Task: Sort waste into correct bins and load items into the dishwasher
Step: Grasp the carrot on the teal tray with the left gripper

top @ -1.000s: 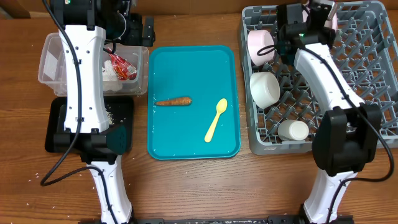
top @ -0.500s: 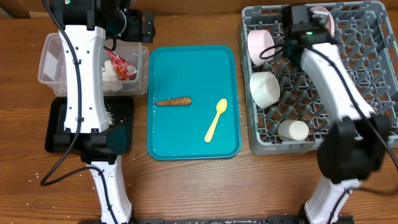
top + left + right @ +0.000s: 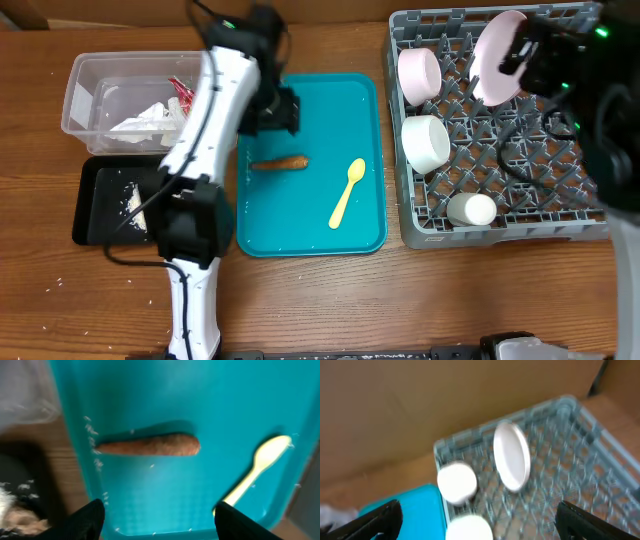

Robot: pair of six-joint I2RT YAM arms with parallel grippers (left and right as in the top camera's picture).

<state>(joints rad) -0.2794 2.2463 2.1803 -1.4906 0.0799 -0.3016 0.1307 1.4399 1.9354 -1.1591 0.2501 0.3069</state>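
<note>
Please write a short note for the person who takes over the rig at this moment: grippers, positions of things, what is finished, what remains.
Left gripper: open, empty, above the food stick on the teal tray.
Right gripper: open, empty, above the rack.
Done: plate, a bowl, a second bowl and cup in the rack; wrapper and paper in the clear tub; rice in the black tray.
Left: food stick and stray grains to a bin; spoon, on the teal tray, to the rack.

Bare teal tray point(image 3: 300, 220) surrounds the food stick point(image 3: 278, 163); the spoon point(image 3: 347, 193) lies apart.
</note>
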